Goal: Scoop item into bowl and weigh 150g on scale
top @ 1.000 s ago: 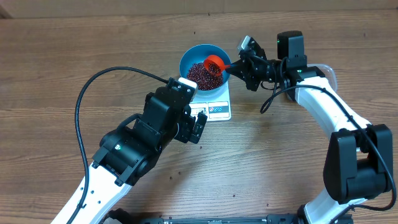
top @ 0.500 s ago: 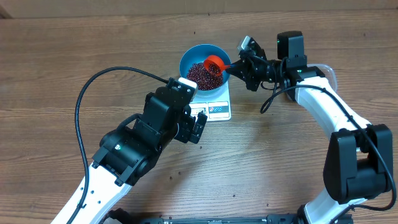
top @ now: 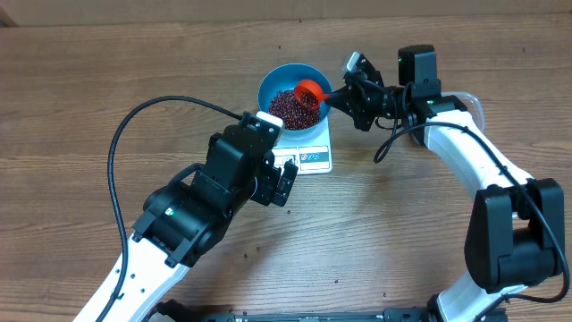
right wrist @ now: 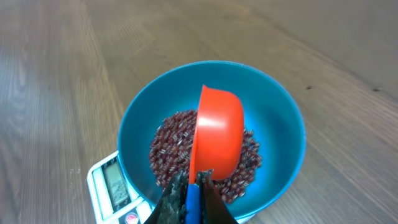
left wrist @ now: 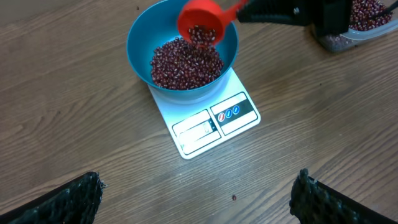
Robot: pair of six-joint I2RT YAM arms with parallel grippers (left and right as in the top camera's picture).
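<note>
Fingers of right gripper [right wrist: 191, 186] clamped on red scoop [right wrist: 217, 137], tilted over beans [right wrist: 171, 149] in bowl [right wrist: 283, 118], left gripper [left wrist: 196, 202] spread wide, empty

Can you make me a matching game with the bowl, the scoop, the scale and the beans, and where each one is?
Things:
1. bowl
2. scoop
3. scale
4. beans

Places:
A. heaped inside the bowl
B. lying flat underneath the bowl
C. standing on top of the scale
D. tipped in the air over the bowl

Pairs: 1-C, 2-D, 3-B, 4-A
</note>
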